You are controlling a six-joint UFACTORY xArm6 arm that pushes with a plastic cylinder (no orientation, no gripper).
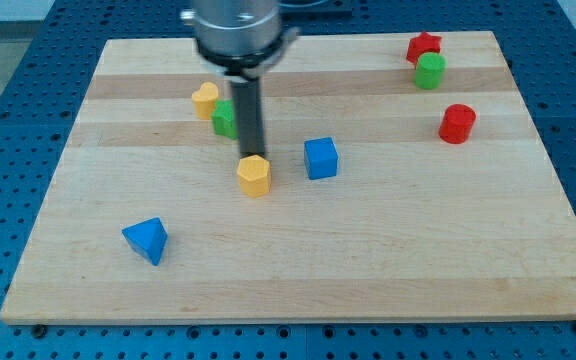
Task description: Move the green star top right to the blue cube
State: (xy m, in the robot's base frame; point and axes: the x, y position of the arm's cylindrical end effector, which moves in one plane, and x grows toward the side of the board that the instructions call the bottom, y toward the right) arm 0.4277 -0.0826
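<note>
The green star [223, 118] lies left of the board's middle, partly hidden behind my dark rod. The blue cube [320, 158] sits to its lower right, near the board's centre. My tip [252, 157] is just below and right of the green star, right at the upper edge of a yellow hexagonal block [253, 176]. The tip is left of the blue cube, with a small gap between them. I cannot tell whether the rod touches the star.
A yellow block [205, 100] sits against the green star's upper left. A blue triangle [146, 240] lies at lower left. A red star [423, 46], a green cylinder [429, 71] and a red cylinder [457, 123] are at upper right on the wooden board [418, 250].
</note>
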